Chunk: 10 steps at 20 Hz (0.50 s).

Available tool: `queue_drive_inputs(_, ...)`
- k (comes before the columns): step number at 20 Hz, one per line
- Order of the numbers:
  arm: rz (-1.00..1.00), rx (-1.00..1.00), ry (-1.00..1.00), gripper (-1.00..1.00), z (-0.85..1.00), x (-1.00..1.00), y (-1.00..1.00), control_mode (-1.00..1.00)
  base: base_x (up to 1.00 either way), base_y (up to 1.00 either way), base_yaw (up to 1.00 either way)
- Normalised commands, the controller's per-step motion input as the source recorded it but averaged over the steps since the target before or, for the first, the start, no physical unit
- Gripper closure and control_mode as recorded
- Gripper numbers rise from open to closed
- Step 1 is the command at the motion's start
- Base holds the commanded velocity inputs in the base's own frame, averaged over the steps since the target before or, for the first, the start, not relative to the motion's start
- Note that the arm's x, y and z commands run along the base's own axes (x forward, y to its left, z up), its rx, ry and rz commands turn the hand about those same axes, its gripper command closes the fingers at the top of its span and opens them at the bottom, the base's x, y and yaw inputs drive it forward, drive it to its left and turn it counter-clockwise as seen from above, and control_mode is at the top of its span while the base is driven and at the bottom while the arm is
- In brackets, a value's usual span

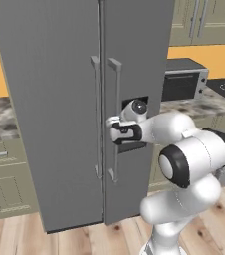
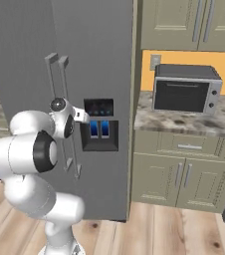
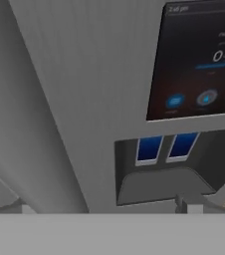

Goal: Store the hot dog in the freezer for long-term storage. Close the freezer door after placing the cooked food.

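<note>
Claw [image 1: 112, 130] spread wide, empty, seemingly just beside the handle [image 1: 115, 119]: centre the bar between fingers before clenching.

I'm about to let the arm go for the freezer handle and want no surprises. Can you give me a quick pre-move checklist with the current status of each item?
1. Freezer door shut: not ok, the right fridge door looks slightly ajar.
2. Gripper open: ok.
3. Gripper close to the freezer door's bar handle: ok.
4. Handle between the fingers: cannot tell.
5. Hot dog located: not ok, not found yet.
6. Gripper carrying nothing: ok.
</note>
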Motion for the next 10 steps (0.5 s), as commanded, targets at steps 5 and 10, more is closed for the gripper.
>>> queue_drive_inputs(5, -0.02, 0.00, 0.00, -1.00, 0.01, 0.38, 0.00, -1.00, 0.00, 0.00, 0.00)
queue_drive_inputs(10, -0.05, 0.00, -0.04, -1.00, 0.02, 0.39, 0.00, -1.00, 0.00, 0.00, 0.00)
